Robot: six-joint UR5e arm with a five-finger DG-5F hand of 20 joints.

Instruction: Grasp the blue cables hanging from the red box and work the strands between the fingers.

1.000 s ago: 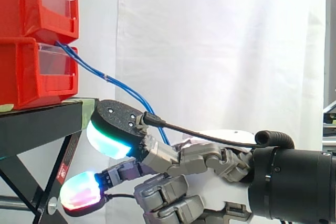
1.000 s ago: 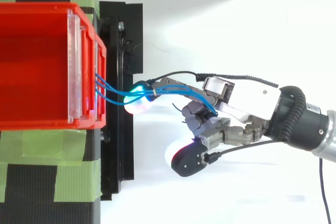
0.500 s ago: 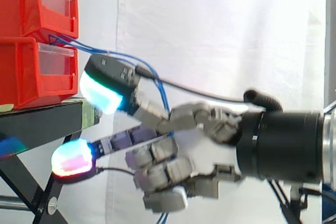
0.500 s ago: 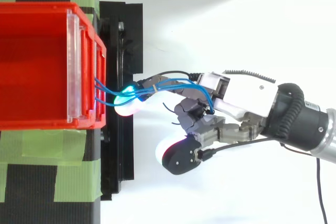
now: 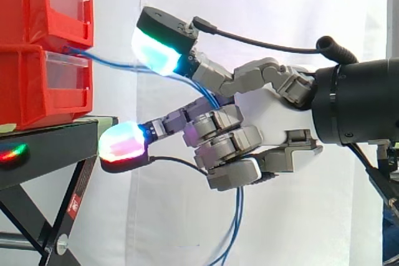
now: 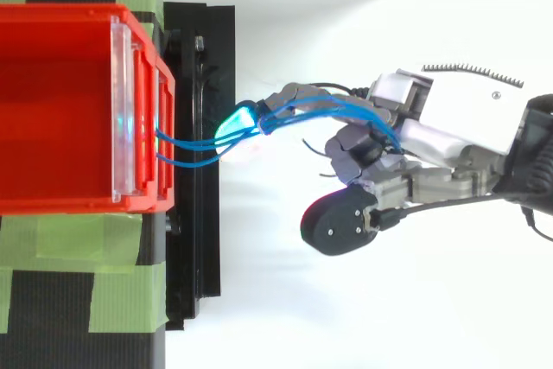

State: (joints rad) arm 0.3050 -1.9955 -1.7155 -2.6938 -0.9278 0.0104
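Blue cables (image 5: 106, 61) come out between the two stacked red boxes (image 5: 37, 85) and run almost level to my hand (image 5: 274, 116). They pass under a straight finger with a cyan-green pad (image 5: 159, 51), go behind the curled middle fingers (image 5: 218, 135) and hang down below the hand as loose cable ends (image 5: 235, 228). A second straight finger with a red-cyan pad (image 5: 121, 147) points at the stand. From above, the cable strands (image 6: 190, 149) leave the box front (image 6: 164, 118) and lie bunched along the stretched finger (image 6: 285, 101). The hand is shut on the cables.
The red boxes rest on a black stand (image 5: 50, 147) with slanted legs (image 5: 68, 210). Green tape (image 6: 121, 291) covers the stand's top beside the box (image 6: 60, 101). A white curtain (image 5: 268, 17) hangs behind, and the white floor area (image 6: 259, 317) spreads under the hand.
My hand has risen from below the stand's top to box height and drawn back from the box. The cables, once sloping down, now run nearly level and hang below the hand.
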